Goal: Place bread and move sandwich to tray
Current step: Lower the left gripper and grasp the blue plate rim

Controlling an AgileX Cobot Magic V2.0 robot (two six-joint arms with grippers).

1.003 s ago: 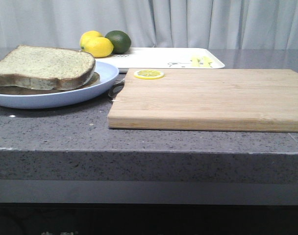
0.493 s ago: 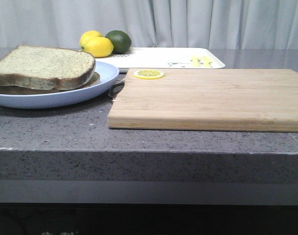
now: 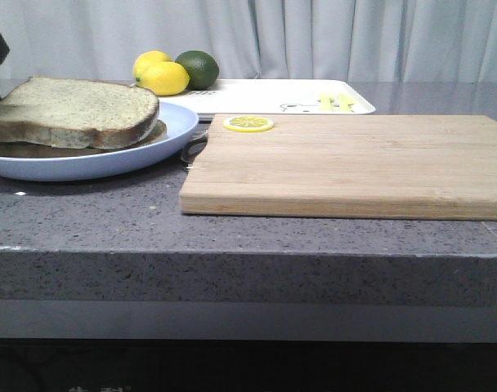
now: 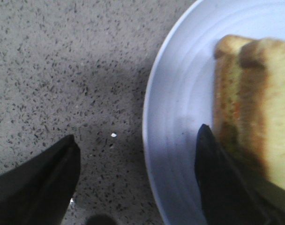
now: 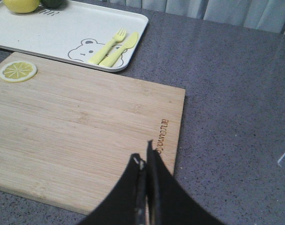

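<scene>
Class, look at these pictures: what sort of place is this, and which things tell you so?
Probably a kitchen counter set up for food preparation: a speckled grey stone worktop holds a wooden cutting board, a sandwich on a blue plate, and a tray bearing lemons.

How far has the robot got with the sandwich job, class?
Done: the bread tops the sandwich on the blue plate. In hand: the open left gripper straddles the plate's rim. Left: moving it to the tray; the right gripper is shut, empty.

Lighting: soft, even, diffuse; front view sharp, mildly grainy. Left wrist view: bread [image 4: 259, 108] and plate [image 4: 180, 112] blurred, dull shadow on counter [image 4: 63, 61]. Right wrist view: clear, fingertips [image 5: 145, 173] soft.
</scene>
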